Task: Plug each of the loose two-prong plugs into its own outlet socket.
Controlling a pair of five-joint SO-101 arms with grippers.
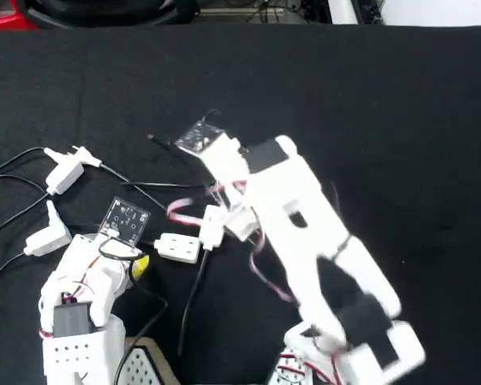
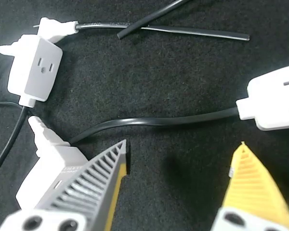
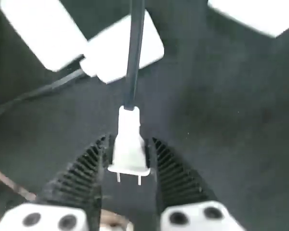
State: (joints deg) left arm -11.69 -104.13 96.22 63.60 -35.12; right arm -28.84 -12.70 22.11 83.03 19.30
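Observation:
My right gripper [image 3: 130,144] is shut on a white two-prong plug [image 3: 128,137], whose prongs point back toward the wrist while its black cord runs away from it. In the high view this plug [image 1: 212,228] is held just beside a white outlet block [image 1: 178,247] at the table's middle. My left gripper [image 2: 183,147] stands open over bare cloth, with one grey finger [image 2: 94,178] and one yellow finger [image 2: 250,178]. A second outlet [image 2: 34,67] lies face up with a loose plug [image 2: 55,29] next to it. A third outlet [image 2: 50,161] lies by the grey finger.
Black cords [image 1: 194,289] cross the black cloth [image 1: 385,120] around the outlets. A clear square plate is mounted on the right arm's wrist. Red and white wires [image 1: 184,210] hang from the right arm. Open cloth stretches to the right and to the back.

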